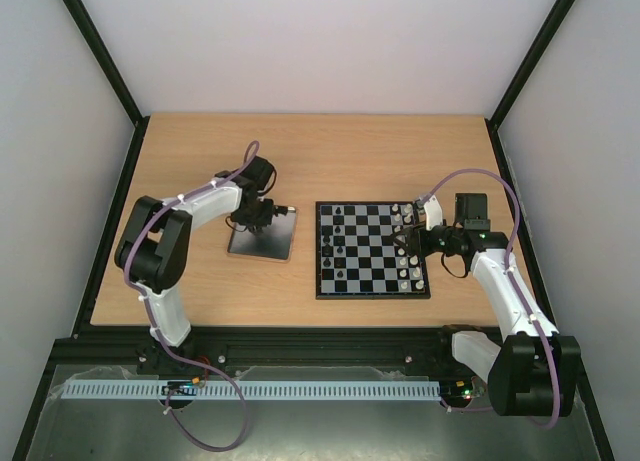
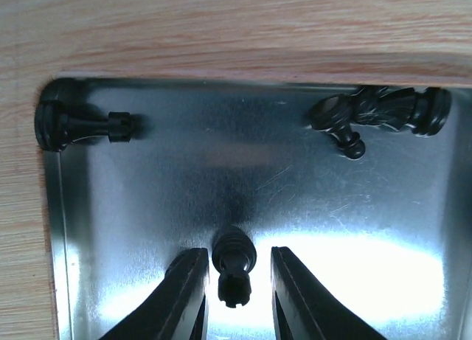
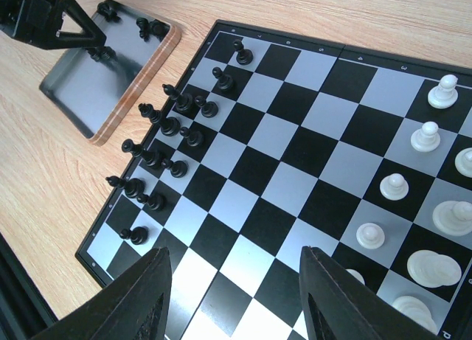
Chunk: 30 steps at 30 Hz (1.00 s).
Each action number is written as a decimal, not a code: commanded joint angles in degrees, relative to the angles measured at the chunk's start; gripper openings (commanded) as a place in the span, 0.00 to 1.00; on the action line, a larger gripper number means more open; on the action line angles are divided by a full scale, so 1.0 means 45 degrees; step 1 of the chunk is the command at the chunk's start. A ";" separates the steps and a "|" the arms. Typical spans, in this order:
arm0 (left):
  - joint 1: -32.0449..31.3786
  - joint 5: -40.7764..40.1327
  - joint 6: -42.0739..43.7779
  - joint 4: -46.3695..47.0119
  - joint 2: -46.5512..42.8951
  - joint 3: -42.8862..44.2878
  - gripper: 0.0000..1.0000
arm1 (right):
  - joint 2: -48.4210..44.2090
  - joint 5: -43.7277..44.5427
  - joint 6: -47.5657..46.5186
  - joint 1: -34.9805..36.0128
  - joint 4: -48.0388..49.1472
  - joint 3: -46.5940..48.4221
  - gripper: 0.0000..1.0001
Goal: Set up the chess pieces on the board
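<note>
A: Left side first. Where is the left gripper (image 2: 237,256)?
B: Low inside the tray (image 2: 413,229), jaws apart. One black piece (image 2: 233,257) lies flat between the fingers (image 2: 184,296), with a slim gap on each side. As far as I can see it isn't clamped.
A: Anything else in the tray?
B: In the wrist view, a lying piece (image 2: 74,125) is tucked into the 10 o'clock corner. A fallen pair (image 2: 383,111) touch each other at 2 o'clock. All of them are black.
A: Tray versus board?
B: In the top view the tray is at 9 o'clock of the board (image 1: 372,271), near it but not touching. Both lie flat on the table (image 1: 200,151).
A: And the chess pieces?
B: Black pieces (image 3: 169,125) stand upright in two ragged rows along the board's 9 o'clock edge as seen from above. The white pieces (image 3: 442,93) are along the 3 o'clock edge. I can't make out piece types at this size.
A: Right gripper?
B: The right gripper (image 3: 234,257) hangs over the board at the white end. Its jaws are spread wide and only squares show between them. From its camera the black rows run from 8 to 11 o'clock, the white ones sit at 3 o'clock, and the tray is in the 10 o'clock corner.
</note>
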 commanded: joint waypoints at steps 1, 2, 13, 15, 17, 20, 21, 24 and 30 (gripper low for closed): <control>0.0015 -0.0140 0.0009 0.0075 0.0246 -0.0193 0.27 | -0.0214 -0.0147 -0.0184 0.0051 -0.0174 -0.0090 0.48; -0.0003 -0.0122 0.0019 0.0095 0.0258 -0.0204 0.27 | -0.0214 -0.0138 -0.0184 0.0051 -0.0183 -0.0096 0.49; -0.0344 -0.0054 0.0028 0.0077 0.0372 -0.0243 0.19 | -0.0204 -0.0130 -0.0184 0.0051 -0.0162 -0.0102 0.49; -0.0393 -0.0060 0.0031 0.0069 0.0377 -0.0233 0.17 | -0.0195 -0.0133 -0.0184 0.0051 -0.0163 -0.0111 0.49; -0.0448 -0.0121 0.0034 0.0038 0.0373 -0.0204 0.16 | -0.0195 -0.0128 -0.0184 0.0051 -0.0160 -0.0103 0.49; -0.0632 -0.0476 0.0009 -0.0112 0.0421 -0.0135 0.16 | -0.0204 -0.0118 -0.0189 0.0051 -0.0171 -0.0113 0.49; -0.0675 -0.0505 -0.0006 -0.0121 0.0436 -0.0135 0.16 | -0.0214 -0.0127 -0.0184 0.0051 -0.0175 -0.0104 0.49; -0.0737 -0.0490 -0.0010 -0.0154 0.0559 -0.0135 0.16 | -0.0214 -0.0143 -0.0184 0.0051 -0.0178 -0.0103 0.49; -0.0873 -0.0511 -0.0012 -0.0164 0.0610 -0.0125 0.18 | -0.0224 -0.0144 -0.0184 0.0051 -0.0179 -0.0103 0.49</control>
